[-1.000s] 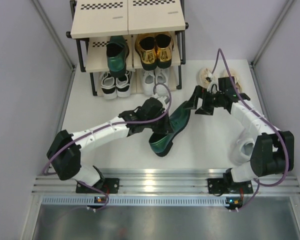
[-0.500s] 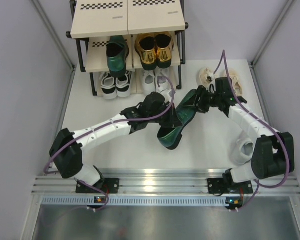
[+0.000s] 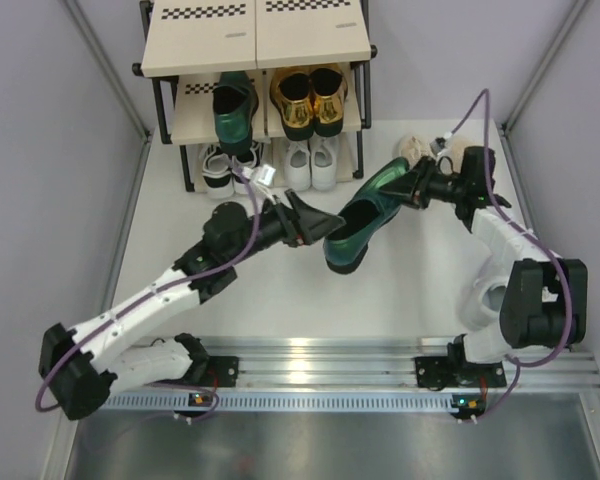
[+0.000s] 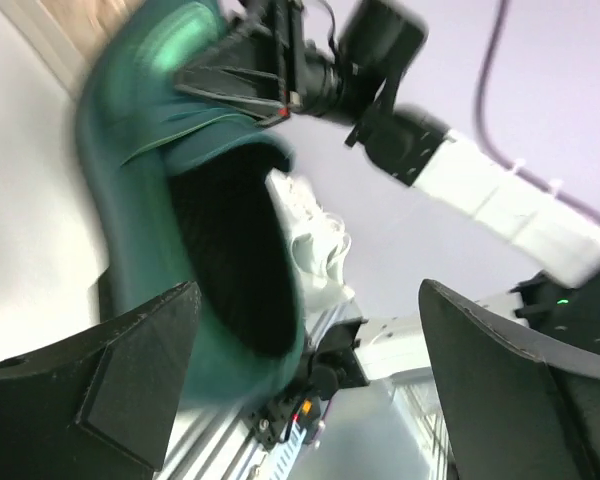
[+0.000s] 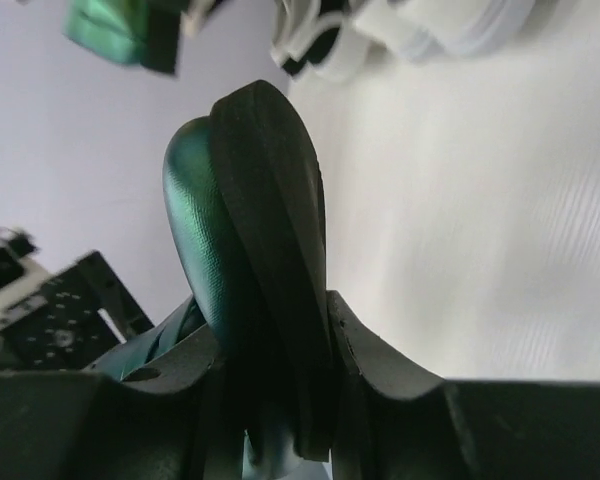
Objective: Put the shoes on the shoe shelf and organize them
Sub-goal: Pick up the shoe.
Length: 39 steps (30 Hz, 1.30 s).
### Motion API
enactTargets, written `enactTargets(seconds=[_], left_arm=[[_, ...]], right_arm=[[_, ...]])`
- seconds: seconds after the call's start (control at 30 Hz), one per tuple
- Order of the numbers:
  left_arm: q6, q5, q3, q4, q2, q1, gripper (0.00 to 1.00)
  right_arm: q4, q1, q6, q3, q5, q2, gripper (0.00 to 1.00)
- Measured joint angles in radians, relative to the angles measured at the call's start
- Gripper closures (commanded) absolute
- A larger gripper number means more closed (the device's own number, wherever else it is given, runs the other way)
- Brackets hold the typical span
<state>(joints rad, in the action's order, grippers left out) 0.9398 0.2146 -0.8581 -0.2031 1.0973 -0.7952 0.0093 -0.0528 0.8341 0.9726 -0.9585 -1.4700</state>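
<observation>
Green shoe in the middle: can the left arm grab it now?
Probably yes. The left arm has open jaws right beside the green shoe, nothing between; the right arm grips its toe.

We see a glossy dark green loafer with black sole, shiny gold loafers, black-and-white sneakers, white lace-ups, beige shelf boards with black-and-white checkered strips, our white desk, purple cables

The left arm is stretching diagonally forward, the left gripper holding its fingers spread wide. The right arm is folding inward, the right gripper pinching the green loafer.
</observation>
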Motion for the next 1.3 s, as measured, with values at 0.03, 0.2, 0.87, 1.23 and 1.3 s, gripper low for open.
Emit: enactTargets(seconds=[0.03, 0.2, 0.87, 1.23, 1.3], left_arm=[[0.010, 0.006, 0.037, -0.014, -0.057, 0.026, 0.05], [0.094, 0.035, 0.235, -0.144, -0.261, 0.150, 0.04], [0.301, 0.299, 0.179, -0.570, 0.172, 0.132, 0.04], [0.392, 0.346, 0.140, -0.705, 0.249, 0.098, 0.02], [0.397, 0.337, 0.141, -0.716, 0.247, 0.094, 0.02]], right_arm=[[0.069, 0.039, 0.040, -0.008, -0.035, -0.001, 1.00], [0.452, 0.182, 0.280, -0.044, -0.098, -0.018, 1.00], [0.942, 0.143, 0.700, -0.118, -0.213, -0.063, 1.00], [0.988, 0.127, 0.732, -0.122, -0.216, -0.063, 1.00], [1.028, 0.132, 0.751, -0.122, -0.209, -0.065, 1.00]])
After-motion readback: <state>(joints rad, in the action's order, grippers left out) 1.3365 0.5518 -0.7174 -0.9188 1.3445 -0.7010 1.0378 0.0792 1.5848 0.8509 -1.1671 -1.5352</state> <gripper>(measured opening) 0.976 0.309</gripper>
